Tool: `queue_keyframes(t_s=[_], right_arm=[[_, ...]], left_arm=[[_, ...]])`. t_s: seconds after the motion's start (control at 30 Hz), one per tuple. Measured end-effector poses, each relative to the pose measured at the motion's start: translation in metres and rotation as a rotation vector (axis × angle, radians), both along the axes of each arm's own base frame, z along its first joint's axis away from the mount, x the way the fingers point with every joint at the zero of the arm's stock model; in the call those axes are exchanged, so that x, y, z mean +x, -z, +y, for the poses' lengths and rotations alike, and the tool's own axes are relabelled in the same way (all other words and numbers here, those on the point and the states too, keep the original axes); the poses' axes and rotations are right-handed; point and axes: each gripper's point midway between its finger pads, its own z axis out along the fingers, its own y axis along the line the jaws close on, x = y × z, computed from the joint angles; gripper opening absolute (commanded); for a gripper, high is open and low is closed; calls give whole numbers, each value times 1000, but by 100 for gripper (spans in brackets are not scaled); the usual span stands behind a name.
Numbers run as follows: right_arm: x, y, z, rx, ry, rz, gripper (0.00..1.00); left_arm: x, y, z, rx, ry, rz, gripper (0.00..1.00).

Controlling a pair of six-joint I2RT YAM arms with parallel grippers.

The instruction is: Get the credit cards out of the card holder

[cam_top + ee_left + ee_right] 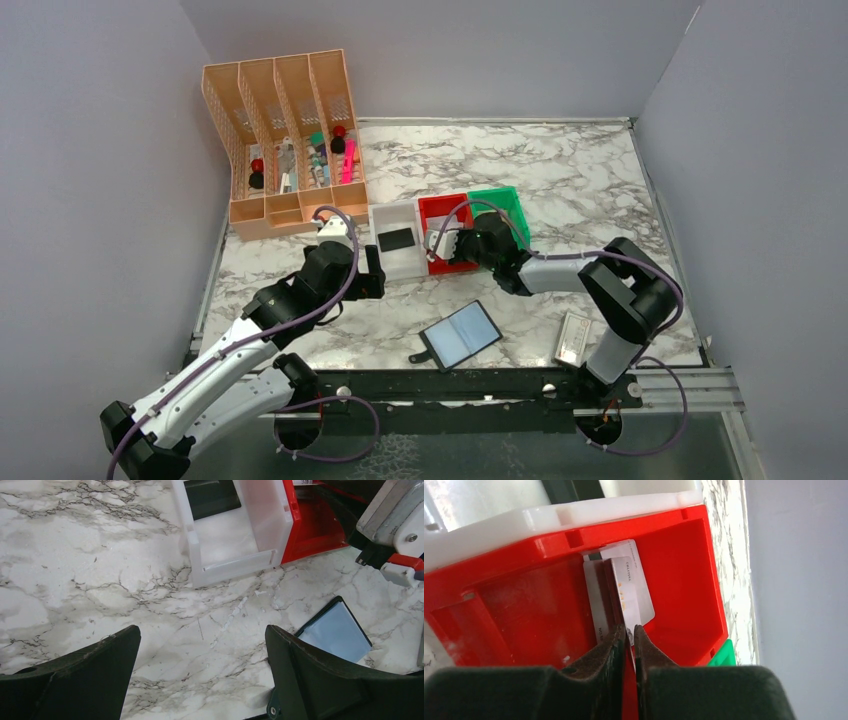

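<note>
Well, white bin (398,266) holds a black card (396,239), red bin (684,580) pale cards (595,600). Right claw (629,630) pinches a credit card (626,587) above them; left claw (202,632) gapes.

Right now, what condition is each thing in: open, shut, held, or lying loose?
card holder: open, flat on the table.
black card: loose, flat in the white bin.
left gripper: open wide, empty.
right gripper: pinched on a pale card, on edge in the red bin.
whitish case: lying flat, untouched.
</note>
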Motion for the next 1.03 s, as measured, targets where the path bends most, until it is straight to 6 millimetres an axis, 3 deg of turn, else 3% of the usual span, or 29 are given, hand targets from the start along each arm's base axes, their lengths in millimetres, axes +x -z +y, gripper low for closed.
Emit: queue_keyframes(t_s=[0.07, 0.2, 0.4, 0.5, 0.6, 0.8, 1.03], right_arm=[[-2, 1, -1, -12, -5, 7, 38], [-11, -11, -8, 0, -1, 13, 43], [-29, -69, -21, 165, 40, -23, 50], [-45, -100, -32, 321, 88, -11, 71], [-58, -123, -47, 518, 186, 51, 81], [-83, -149, -78, 900, 438, 287, 84], [-108, -170, -106, 1074, 523, 359, 91]], left_arm=[[0, 1, 0, 3, 0, 2, 99], [1, 3, 0, 10, -1, 9, 99], [2, 6, 0, 24, -7, 18, 99], [2, 7, 1, 28, -11, 18, 99], [3, 6, 5, 33, -28, 9, 99], [5, -12, 20, 6, -101, -65, 99], [5, -35, 40, -57, -205, -162, 99]])
